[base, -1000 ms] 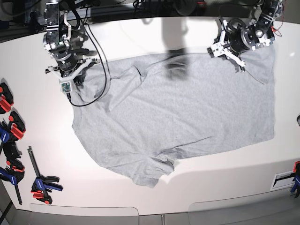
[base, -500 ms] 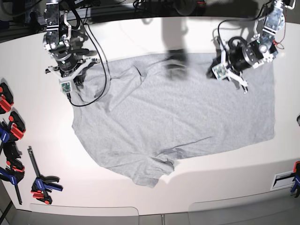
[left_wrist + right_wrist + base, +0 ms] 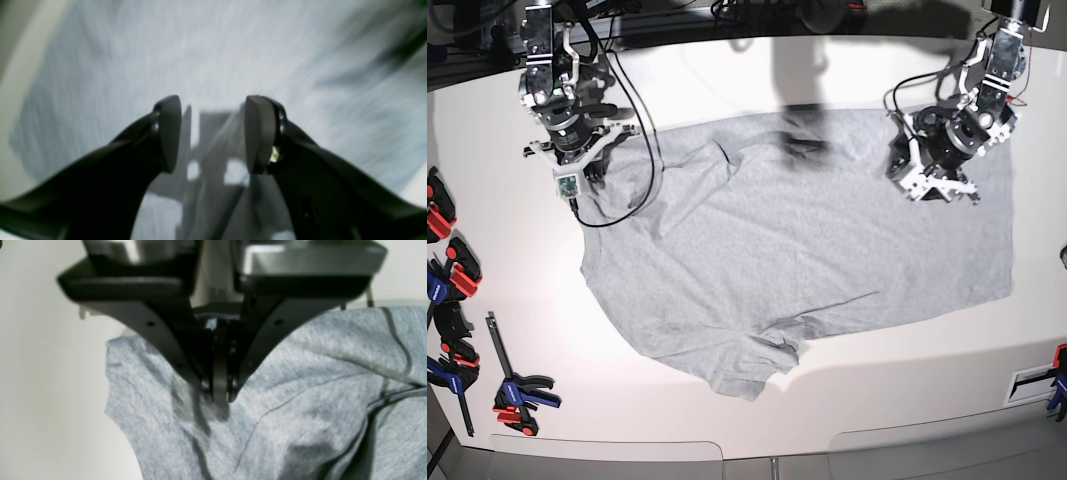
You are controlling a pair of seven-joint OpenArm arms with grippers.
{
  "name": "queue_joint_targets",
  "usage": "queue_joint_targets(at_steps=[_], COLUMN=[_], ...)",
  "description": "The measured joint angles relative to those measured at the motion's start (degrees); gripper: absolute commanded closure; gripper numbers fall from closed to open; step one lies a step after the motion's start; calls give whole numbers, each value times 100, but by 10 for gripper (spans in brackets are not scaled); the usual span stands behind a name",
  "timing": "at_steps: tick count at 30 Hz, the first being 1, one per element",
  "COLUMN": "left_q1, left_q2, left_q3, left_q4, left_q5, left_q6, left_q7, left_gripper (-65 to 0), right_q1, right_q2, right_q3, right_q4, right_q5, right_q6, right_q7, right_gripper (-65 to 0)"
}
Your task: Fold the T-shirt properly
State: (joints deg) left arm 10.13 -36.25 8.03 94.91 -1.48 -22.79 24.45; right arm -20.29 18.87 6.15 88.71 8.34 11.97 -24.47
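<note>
T-shirt [image 3: 797, 250] lies spread plain side up across the white table [image 3: 727, 70], nearly flat, one sleeve rumpled at the near edge and the other bunched at the far left corner of the base view. No fold made yet as I judge it; I read this as the smoothing and squaring stage before any fold.

My right gripper [image 3: 218, 398] sits on that bunched far corner. Fingers pressed together, no gap between the pads, with grey cloth puckering up to the tips from below. I take it the sleeve cloth is pinched there and the point is to anchor that corner so the body can be pulled taut against it. Cloth runs away right of the fingers in long ridges; bare table lies just left of them. A thin black cable [image 3: 632, 130] trails off this arm over the shirt beside the grip.

My left gripper [image 3: 211, 133] hangs over the opposite end of the shirt, pads down. Fingers stand apart with nothing between them, only their own shadow falling on the fabric under the gap. The wrist view is heavily smeared, so I cannot say whether the tips touch the cloth or ride just above it. Table edge shows well left of the left finger, cloth everywhere else around both.

Bar clamps [image 3: 517, 390] lie along the table's margin, well apart from either set of fingers. No part in this.
</note>
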Motion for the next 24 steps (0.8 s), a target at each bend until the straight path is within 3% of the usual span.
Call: queue_joint_targets(at_steps=[2, 4, 12, 15, 18, 20, 22, 24], left_q1=[-4, -31, 0, 0, 2, 0, 15, 50], left_q2=[-76, -175, -181, -184, -122, 129, 420, 743], left_q3=[0, -24, -98, -98, -120, -120, -118, -83], left_q4=[0, 11, 13, 33, 306, 584, 866, 1106], left_q5=[-2, -4, -345, -946, -1746, -2181, -2535, -2559], left_q6=[468, 688, 929, 918, -35, -664, -1274, -1427], left_q7=[175, 306, 1058, 1099, 1145, 1139, 1150, 1113], left_gripper=[-184, -156, -76, -73, -73, -79, -136, -206], right_q1=[0, 0, 0, 0, 0, 0, -2, -2], right_q2=[-2, -2, 0, 0, 0, -13, -50, -116], right_q3=[0, 0, 0, 0, 0, 0, 2, 28], right_q4=[0, 0, 0, 0, 0, 0, 0, 2], right_q5=[0, 0, 2, 0, 0, 0, -2, -48], right_q6=[0, -2, -2, -2, -2, 0, -2, -7], right_q7=[-2, -2, -7, -13, -20, -20, -22, -24], right_gripper=[0, 0, 0, 0, 0, 0, 0, 0])
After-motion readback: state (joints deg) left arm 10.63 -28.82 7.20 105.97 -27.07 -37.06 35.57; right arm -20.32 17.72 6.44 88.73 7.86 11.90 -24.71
